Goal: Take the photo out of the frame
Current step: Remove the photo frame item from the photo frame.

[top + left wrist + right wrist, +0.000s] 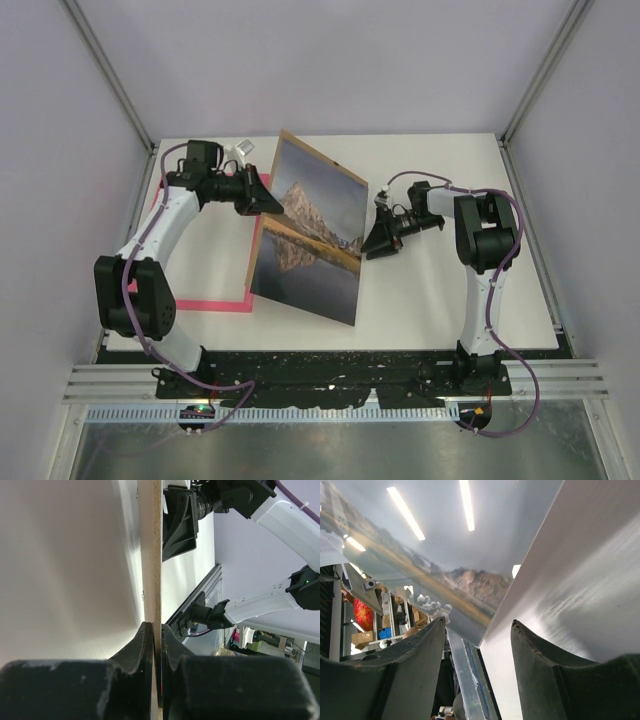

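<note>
Above the left half of the white worktop, the left claw is pinching the left edge of the plain brown backing board, its jaws closed tight on it. The board is standing tilted, carrying the flat rectangular mountain-and-lake photo on its upward face. The thin bright-pink rectangular frame is lying flat on the worktop under and to the left of the board, partly hidden by it. The right claw is hovering with its jaws apart just beside the photo's right edge, gripping nothing.
</note>
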Available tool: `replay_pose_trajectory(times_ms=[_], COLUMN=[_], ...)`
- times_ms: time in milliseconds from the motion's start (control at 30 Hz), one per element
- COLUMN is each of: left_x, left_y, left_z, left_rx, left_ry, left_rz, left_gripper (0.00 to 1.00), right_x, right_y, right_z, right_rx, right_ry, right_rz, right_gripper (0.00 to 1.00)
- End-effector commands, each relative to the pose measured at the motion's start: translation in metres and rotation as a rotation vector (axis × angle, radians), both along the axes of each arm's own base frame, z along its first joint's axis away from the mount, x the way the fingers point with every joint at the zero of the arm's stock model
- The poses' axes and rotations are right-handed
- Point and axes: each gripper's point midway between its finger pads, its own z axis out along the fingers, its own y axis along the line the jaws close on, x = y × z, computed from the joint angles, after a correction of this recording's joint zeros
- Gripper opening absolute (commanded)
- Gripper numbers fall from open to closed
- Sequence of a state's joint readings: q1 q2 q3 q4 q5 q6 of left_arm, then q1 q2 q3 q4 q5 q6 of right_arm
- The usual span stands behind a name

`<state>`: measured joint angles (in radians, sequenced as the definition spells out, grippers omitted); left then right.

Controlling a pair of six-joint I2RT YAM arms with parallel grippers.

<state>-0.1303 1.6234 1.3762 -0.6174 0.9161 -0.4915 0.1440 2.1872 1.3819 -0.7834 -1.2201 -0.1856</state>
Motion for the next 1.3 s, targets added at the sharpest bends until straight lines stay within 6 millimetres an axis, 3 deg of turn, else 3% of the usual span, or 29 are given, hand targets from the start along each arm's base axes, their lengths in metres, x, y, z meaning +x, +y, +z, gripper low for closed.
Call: replay_pose_trajectory(times_ms=[0, 333, 600, 933, 1167, 1267], left_x=[-0.004, -0.001, 0.002, 0.002, 0.003, 0.003], left_y=[0.001, 0.007, 0.009, 0.011, 0.012, 0.012], left_z=[0.042, 0.045, 0.04, 0.031, 0.026, 0.024], left_rx=[-0.082, -0.142, -0.144, -0.125, -0.114, -0.106], left_ry=[-0.118, -0.124, -0.118, -0.111, -0.107, -0.108], left_rz=[-0.015, 0.018, 0.029, 0.039, 0.046, 0.049], left_gripper=[0.08, 0.07, 0.1, 0.13, 0.13, 0.13], right_x=[0.004, 0.0, -0.004, -0.014, -0.009, -0.003], right_y=[0.003, 0.008, 0.014, 0.028, 0.022, 0.02], right_z=[0.02, 0.008, 0.026, 0.033, 0.001, 0.002], right_rx=[0.101, 0.099, 0.17, 0.184, 0.026, -0.015], right_ry=[-0.015, 0.041, 0.028, 0.024, 0.037, 0.005], right_rz=[0.004, 0.015, 0.031, 0.087, 0.076, 0.063], right_gripper=[0.6, 0.6, 0.6, 0.6, 0.6, 0.6])
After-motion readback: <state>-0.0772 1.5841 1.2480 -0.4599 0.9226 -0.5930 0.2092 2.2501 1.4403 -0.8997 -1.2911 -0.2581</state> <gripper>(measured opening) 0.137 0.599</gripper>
